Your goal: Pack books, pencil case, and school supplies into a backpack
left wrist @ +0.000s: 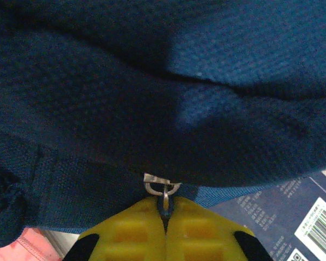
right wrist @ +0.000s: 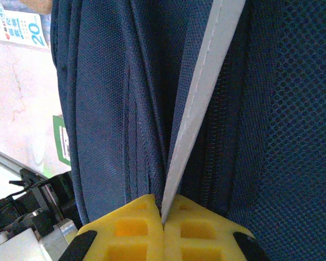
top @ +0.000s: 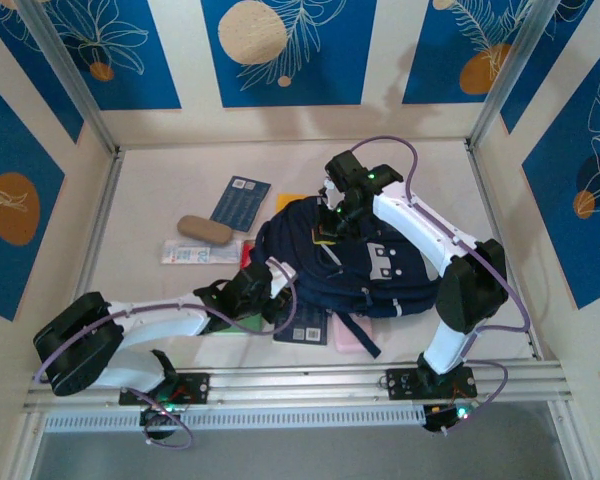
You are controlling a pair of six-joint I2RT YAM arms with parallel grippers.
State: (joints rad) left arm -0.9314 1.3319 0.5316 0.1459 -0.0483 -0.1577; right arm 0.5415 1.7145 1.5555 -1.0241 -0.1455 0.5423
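The left gripper (left wrist: 165, 216) pinches the backpack (top: 400, 268) by its zipper pull (left wrist: 162, 188). The right gripper (right wrist: 163, 217) pinches its pale strip (right wrist: 202, 103). Books (top: 240, 203) lie on the table (top: 155, 180), so packing seems barely started.

Things counted, by kind
One backpack (top: 380, 262); three books: one navy book (top: 240, 203), another navy book (top: 302, 328), one orange book (top: 288, 200); one tan pencil case (top: 204, 229); one white labelled packet (top: 198, 253); one green box (right wrist: 60, 140); one pink piece (top: 348, 338).
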